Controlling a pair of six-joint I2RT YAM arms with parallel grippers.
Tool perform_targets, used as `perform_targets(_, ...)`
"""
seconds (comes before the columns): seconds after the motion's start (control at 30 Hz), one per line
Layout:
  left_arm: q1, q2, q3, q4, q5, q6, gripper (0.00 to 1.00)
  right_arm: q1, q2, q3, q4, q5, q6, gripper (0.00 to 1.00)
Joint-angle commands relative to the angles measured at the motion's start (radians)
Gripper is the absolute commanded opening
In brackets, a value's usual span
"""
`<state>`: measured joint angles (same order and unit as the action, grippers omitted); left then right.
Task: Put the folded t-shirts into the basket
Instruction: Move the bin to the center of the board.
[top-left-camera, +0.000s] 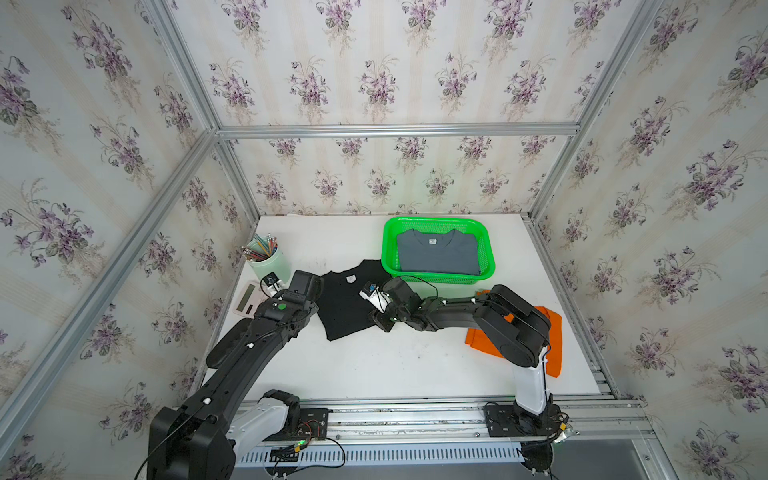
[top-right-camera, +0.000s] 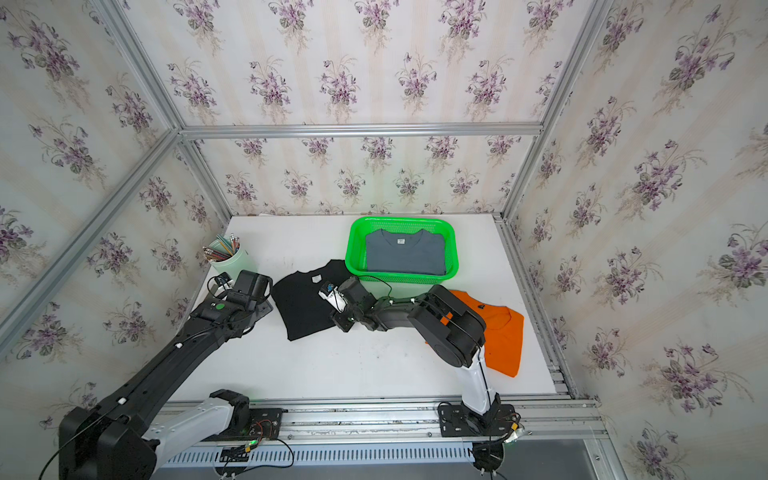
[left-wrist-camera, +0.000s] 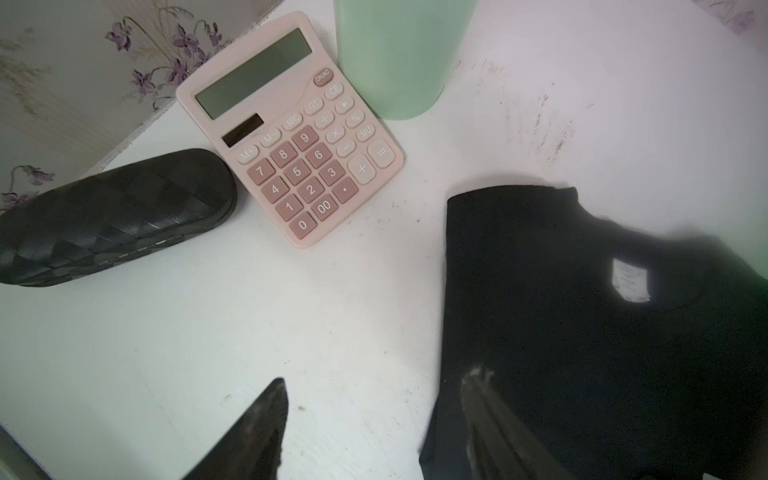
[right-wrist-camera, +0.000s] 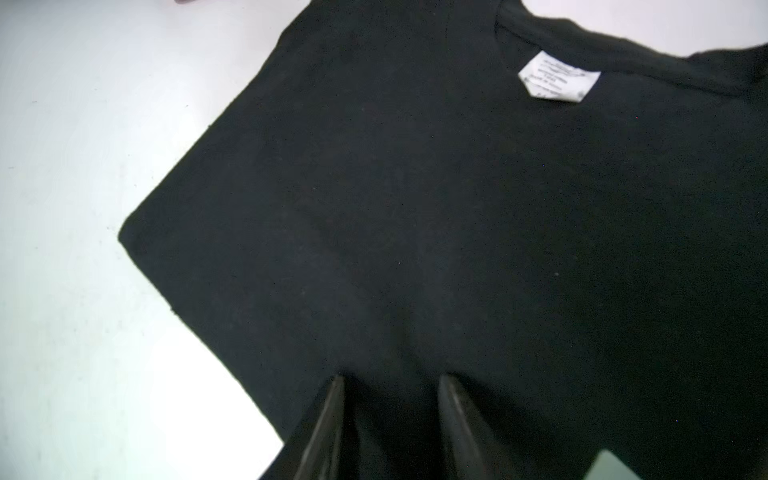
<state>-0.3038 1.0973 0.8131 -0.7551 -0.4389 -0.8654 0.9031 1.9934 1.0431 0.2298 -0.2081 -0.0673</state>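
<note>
The table (top-left-camera: 415, 365) carries the basket (top-left-camera: 436, 220) at its far edge, with the grey tee (top-left-camera: 438, 253) flat inside and room left on top. The black tee (top-left-camera: 345, 307) lies mid-table just beside it, and the orange tee (top-right-camera: 505, 332) lies by the right edge. The left gripper (left-wrist-camera: 378, 386) hangs part open above the black tee's side edge, holding nothing. The right gripper (right-wrist-camera: 392, 380), narrowly parted, sits on the opposite side, likely for a two-sided lift. I cannot tell whether it nips a fold.
</note>
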Motion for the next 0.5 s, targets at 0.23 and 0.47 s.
perform_targets(0.23,0.005,0.102,0.006,0.085,0.208,0.027,0.70,0.077,-0.207,-0.250,-0.400,-0.223,0.422,0.39)
perform_targets(0.47,0.005,0.139,-0.004,0.078,0.333,0.114,0.71,0.104,-0.303,-0.222,-0.617,-0.264,0.596,0.45)
